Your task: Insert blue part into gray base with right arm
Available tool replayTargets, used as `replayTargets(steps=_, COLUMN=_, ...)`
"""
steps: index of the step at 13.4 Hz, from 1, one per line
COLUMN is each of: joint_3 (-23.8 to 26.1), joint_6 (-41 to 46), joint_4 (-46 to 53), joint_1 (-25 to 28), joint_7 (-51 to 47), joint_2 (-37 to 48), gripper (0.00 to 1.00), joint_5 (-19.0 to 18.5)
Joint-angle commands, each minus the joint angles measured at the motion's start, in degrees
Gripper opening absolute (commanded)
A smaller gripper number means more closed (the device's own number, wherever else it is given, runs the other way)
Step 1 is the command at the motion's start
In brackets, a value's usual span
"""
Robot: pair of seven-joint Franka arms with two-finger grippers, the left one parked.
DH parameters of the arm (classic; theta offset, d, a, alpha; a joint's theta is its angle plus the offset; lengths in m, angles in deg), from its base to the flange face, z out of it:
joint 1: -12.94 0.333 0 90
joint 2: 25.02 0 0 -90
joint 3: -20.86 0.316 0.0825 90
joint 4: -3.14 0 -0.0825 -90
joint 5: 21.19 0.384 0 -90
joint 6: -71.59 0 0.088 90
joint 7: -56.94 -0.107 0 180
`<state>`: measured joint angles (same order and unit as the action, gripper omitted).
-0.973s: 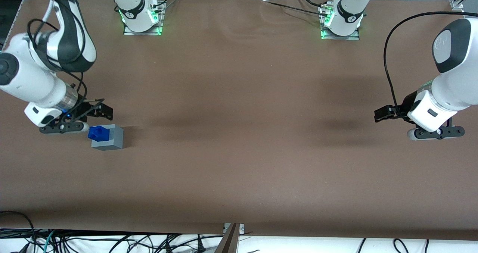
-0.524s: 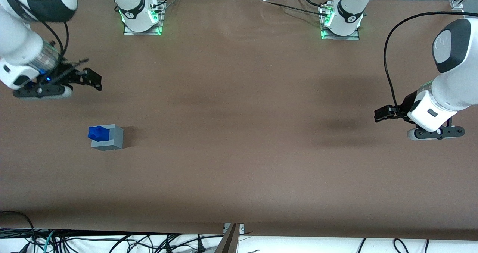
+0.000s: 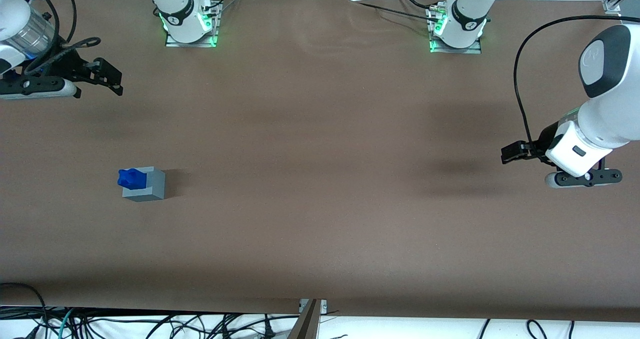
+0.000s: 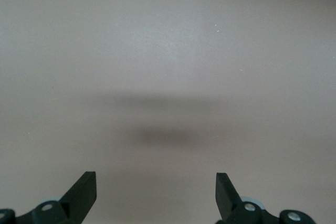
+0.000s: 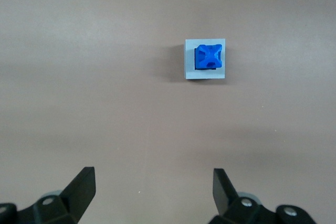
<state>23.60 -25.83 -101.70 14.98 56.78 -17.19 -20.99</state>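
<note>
A wide brown counter [image 3: 320, 179] is seen filling most of the front view. It is flat and plain, with some soft dark shadows on it.

The right arm [image 3: 20, 24] is seen at the upper left edge of the front view. Only its shiny wrist collar and a bit of white casing are shown there. The rest is cut off by the frame.

The tool [image 3: 75, 76] is held up high at the upper left of the front view, well apart from the two blocks. In the right wrist view the tool [image 5: 152, 187] is seen with its two black fingers [image 5: 81, 187] spread wide apart. Nothing is held between them, and only bare counter is seen in the gap.

The gray base [image 3: 146, 185] is set on the counter in the left middle of the front view, toward the working arm's end. In the right wrist view the gray base [image 5: 190, 72] is seen from straight above.

The blue part [image 3: 131, 178] is seated in the top of the gray base and is seen sticking up out of it. From above, the blue part [image 5: 209, 57] is shown with a cross-shaped top, inside the gray rim.
</note>
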Motion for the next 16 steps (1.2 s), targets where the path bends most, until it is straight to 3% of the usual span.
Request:
replayTargets(steps=1, joint_3=0.24, joint_6=6.43, joint_4=7.78, joint_1=-0.37, joint_7=0.42, joint_2=-3.68, gripper=0.99, joint_5=0.59)
replayTargets(steps=3, joint_3=0.15, joint_6=9.09, joint_4=12.46, joint_1=-0.46, joint_7=0.68, joint_2=-7.47, gripper=0.99, joint_5=0.59)
replayTargets(steps=16, joint_3=0.06, joint_6=8.75, joint_4=12.65, joint_1=-0.55, joint_7=0.42, joint_2=-8.45, gripper=0.99, joint_5=0.42)
